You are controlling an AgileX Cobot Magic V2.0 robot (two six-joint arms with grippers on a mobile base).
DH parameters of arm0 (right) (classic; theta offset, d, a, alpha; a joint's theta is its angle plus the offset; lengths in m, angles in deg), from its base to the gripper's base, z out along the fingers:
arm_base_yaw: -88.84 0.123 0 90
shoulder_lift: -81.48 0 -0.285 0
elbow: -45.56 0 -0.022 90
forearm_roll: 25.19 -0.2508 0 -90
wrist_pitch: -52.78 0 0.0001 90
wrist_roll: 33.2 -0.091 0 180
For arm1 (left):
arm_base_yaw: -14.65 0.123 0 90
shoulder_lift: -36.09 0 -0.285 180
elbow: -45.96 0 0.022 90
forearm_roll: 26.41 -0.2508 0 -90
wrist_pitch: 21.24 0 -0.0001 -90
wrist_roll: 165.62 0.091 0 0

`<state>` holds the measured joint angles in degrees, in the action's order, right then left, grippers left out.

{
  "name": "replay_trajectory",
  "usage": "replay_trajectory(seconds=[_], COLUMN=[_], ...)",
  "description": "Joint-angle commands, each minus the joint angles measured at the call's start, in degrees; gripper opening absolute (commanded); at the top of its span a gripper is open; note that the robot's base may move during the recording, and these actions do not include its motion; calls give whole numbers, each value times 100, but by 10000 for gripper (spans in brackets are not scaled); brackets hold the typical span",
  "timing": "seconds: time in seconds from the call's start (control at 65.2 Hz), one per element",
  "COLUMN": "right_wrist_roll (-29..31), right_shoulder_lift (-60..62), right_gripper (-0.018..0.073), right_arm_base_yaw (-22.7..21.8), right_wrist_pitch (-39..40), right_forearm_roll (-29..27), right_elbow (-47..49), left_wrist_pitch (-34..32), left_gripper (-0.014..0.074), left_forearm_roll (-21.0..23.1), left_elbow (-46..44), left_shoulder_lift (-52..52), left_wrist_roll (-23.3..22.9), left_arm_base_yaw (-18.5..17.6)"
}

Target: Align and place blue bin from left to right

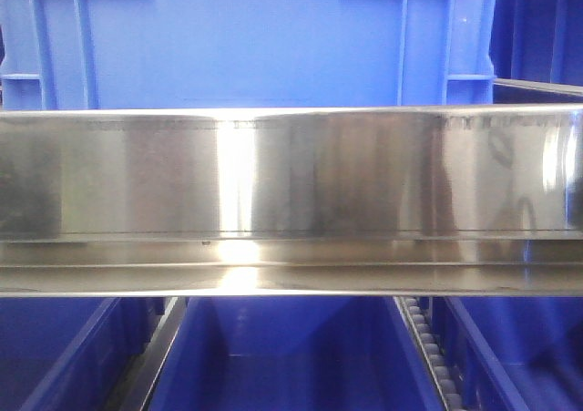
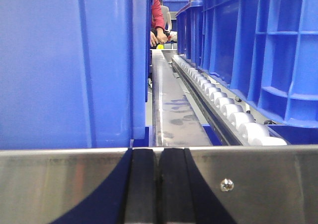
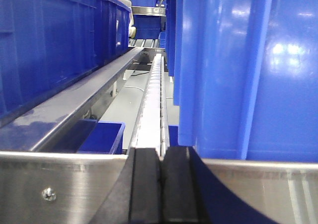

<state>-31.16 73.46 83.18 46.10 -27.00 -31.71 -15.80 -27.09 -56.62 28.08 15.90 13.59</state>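
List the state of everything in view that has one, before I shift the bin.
blue bin: upright behind the steel rail, not gripped.
left gripper: jaws shut, nothing held.
right gripper: jaws shut, nothing held.
roller track: visible stretch uncovered.
lower bin: open, visible part empty.

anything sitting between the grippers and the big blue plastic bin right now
yes: a shiny stainless-steel rail runs across in front of the large bright-blue plastic bin, hiding its lower wall. the left gripper and right gripper both sit at that rail, the blue wall just beyond it.
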Motion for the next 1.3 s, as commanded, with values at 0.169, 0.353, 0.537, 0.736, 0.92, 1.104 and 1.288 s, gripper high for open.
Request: replay_trajectory(seconds=[0.169, 0.353, 0.537, 0.736, 0.92, 1.104, 1.288], right_wrist_roll=[23, 23, 23, 23, 23, 23, 23], right_shoulder_lift=[23, 23, 23, 23, 23, 23, 23], right_gripper=[-162, -162, -162, -162, -162, -162, -162], right_arm_base_yaw=[15, 15, 13, 13, 13, 13, 13], right_wrist_pitch=[123, 123, 139, 597, 1039, 1294, 929], right_forearm_roll=[-16, -16, -16, -16, -16, -16, -16], right_elbow=[5, 5, 5, 5, 5, 5, 420], left_wrist_pitch=[-89, -89, -89, -199, -817, -1654, -1461], left_gripper=[-110, -110, -110, -110, -110, -110, -110], left_forearm_roll=[-13, -13, -13, -13, 20, 67, 67], left_elbow=[-20, -20, -20, -20, -20, -20, -605], left_shoulder_lift=[22, 22, 22, 22, 22, 22, 22], left_wrist_roll=[14, 14, 14, 14, 14, 14, 14], left_arm_base_yaw=[10, 10, 10, 10, 10, 10, 10])
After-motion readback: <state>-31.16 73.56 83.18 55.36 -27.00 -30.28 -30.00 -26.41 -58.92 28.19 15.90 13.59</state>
